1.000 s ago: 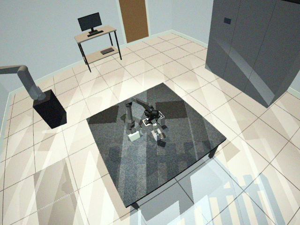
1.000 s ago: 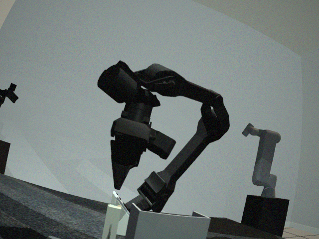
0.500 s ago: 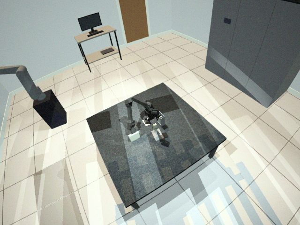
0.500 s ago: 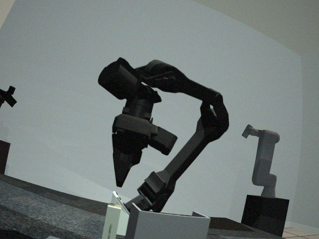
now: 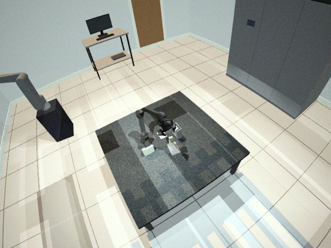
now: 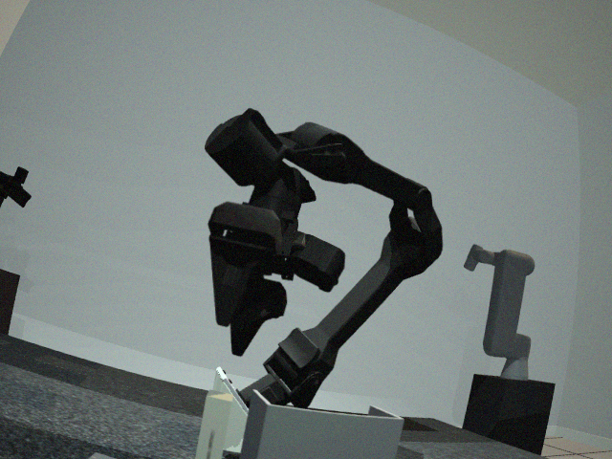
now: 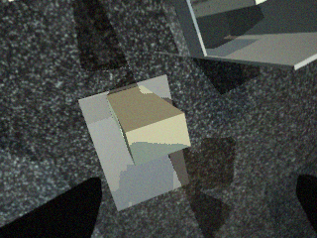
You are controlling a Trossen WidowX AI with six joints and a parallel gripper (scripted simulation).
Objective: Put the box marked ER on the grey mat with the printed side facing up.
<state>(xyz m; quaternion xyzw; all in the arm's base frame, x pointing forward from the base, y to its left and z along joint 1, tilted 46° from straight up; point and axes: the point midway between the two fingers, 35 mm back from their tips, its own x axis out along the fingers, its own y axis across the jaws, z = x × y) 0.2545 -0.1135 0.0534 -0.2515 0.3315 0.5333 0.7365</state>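
Wrist shows the grey mat (image 7: pixel 101 154); exterior, apparently, barely does.

the box (image 5: pixel 170 139) (image 6: pixel 209 429) (image 7: pixel 156 121), pale cream with a tan cast on top in the wrist view, stands upright on the mat (image 5: pixel 175 150) (image 7: pixel 101 146). no code can be read on it. the mat is a flat, light grey rectangle, its long sides running from about eleven to five o'clock in the wrist view. the bin (image 5: pixel 178 133) (image 6: pixel 326 434) (image 7: pixel 191 27), grey and thin-walled, sits apart from the mat at two o'clock there; its contents are unclear.
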